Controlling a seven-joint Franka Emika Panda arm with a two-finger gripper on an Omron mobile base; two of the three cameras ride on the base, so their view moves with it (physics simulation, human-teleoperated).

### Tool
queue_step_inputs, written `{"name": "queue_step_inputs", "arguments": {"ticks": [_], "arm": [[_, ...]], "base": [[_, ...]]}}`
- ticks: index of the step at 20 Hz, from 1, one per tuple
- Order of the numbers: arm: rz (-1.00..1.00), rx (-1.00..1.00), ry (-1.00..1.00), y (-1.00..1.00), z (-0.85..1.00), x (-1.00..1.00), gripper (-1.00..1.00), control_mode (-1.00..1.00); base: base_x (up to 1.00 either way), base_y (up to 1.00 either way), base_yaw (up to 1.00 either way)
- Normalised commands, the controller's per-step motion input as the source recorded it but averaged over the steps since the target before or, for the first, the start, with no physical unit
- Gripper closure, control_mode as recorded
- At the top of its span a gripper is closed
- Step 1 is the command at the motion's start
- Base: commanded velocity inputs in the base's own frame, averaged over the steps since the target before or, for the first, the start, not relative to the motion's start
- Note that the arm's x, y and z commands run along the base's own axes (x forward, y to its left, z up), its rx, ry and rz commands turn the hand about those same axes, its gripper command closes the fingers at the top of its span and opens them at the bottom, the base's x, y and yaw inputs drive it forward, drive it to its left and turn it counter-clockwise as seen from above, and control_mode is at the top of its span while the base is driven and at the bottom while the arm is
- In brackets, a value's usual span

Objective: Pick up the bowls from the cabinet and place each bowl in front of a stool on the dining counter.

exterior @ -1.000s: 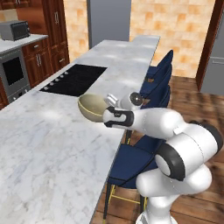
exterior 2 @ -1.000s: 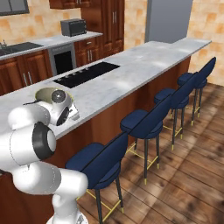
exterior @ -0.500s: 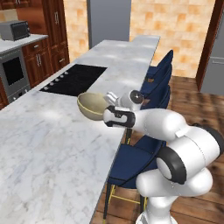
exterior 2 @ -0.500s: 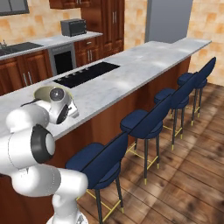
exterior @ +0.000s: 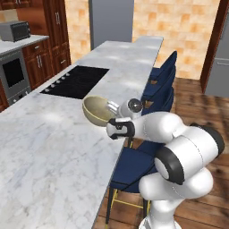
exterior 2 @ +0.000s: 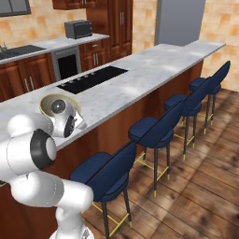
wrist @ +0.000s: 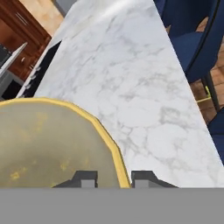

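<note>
Beige-olive ceramic bowl with thin yellow rim (exterior: 97,109), pinched at its wall by the two-finger gripper (wrist: 113,178), one fingertip inside, one outside. Held tilted over the white-grey veined marble dining counter (exterior: 53,147) near its stool-side edge, mouth angled up toward the stool side. Navy blue padded stools (exterior 2: 154,130) lined up below.

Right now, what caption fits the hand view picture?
Claw pinching the yellow-rimmed bowl over the marble dining counter.
</note>
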Motion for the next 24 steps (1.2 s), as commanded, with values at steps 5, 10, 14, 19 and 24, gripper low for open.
{"name": "queue_step_inputs", "arguments": {"ticks": [5,10,14,19,24], "arm": [[0.0,0.01,0.0,0.0,0.34,0.01,-1.0,-1.0],[0.0,0.01,0.07,0.0,0.99,0.0,-1.0,-1.0],[0.0,0.0,0.12,0.05,1.0,-0.12,-1.0,-1.0],[0.01,-0.01,0.25,0.26,0.9,-0.97,-1.0,-1.0],[0.04,-0.01,0.31,0.18,0.82,-1.0,-1.0,-1.0]], "base": [[0.0,0.0,0.0],[0.0,0.0,0.0],[0.0,0.0,0.0],[0.0,0.0,0.0],[0.0,0.0,0.0]]}}
